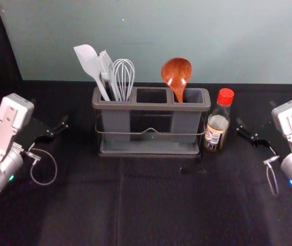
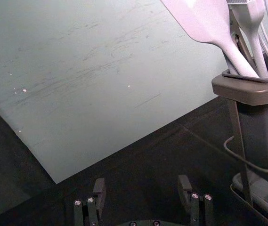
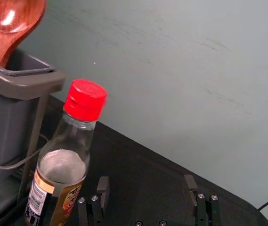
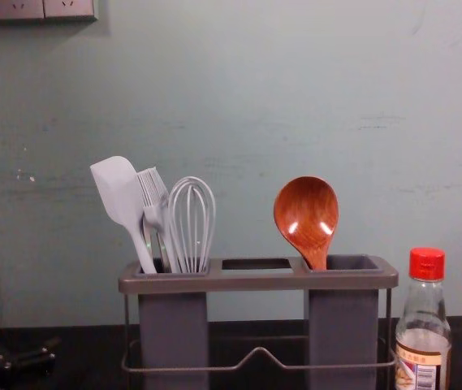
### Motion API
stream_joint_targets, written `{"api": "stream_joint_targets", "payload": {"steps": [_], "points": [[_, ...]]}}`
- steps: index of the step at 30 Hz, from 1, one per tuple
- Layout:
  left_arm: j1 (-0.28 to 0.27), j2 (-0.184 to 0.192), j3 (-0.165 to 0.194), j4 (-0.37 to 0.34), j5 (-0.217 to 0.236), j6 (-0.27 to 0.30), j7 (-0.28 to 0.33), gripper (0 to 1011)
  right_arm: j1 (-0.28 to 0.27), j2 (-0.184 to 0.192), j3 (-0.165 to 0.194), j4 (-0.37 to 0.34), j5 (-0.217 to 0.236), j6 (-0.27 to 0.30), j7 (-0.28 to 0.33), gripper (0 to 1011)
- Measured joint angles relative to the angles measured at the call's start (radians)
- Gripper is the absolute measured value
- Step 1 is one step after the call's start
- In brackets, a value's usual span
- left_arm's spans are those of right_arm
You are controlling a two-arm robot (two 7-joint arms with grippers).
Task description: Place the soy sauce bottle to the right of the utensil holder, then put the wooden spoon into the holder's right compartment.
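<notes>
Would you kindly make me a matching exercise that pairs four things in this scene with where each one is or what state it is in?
Column one
1. Wooden spoon
2. Soy sauce bottle
3. Whisk
4. Left claw

Column two
A. Open, with nothing between its fingers
B. In the right compartment of the utensil holder
C. In the holder's left compartment
D. Standing upright to the right of the holder

Right pairs: 1-B, 2-D, 3-C, 4-A
</notes>
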Motion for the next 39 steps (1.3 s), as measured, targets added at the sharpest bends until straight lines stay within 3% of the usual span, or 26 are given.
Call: {"api": "stream_joint_targets", "payload": {"steps": [12,39], "points": [[0.000,0.000,0.000,0.000,0.000,0.000,0.000,1005,0.018,0.032,-0.024,0.000,0.003,0.007,0.020,1002],[0.000,0.000,0.000,0.000,0.000,0.000,0.000,1005,0.017,0.035,-0.027,-0.001,-0.003,0.007,-0.007,1002]]}}
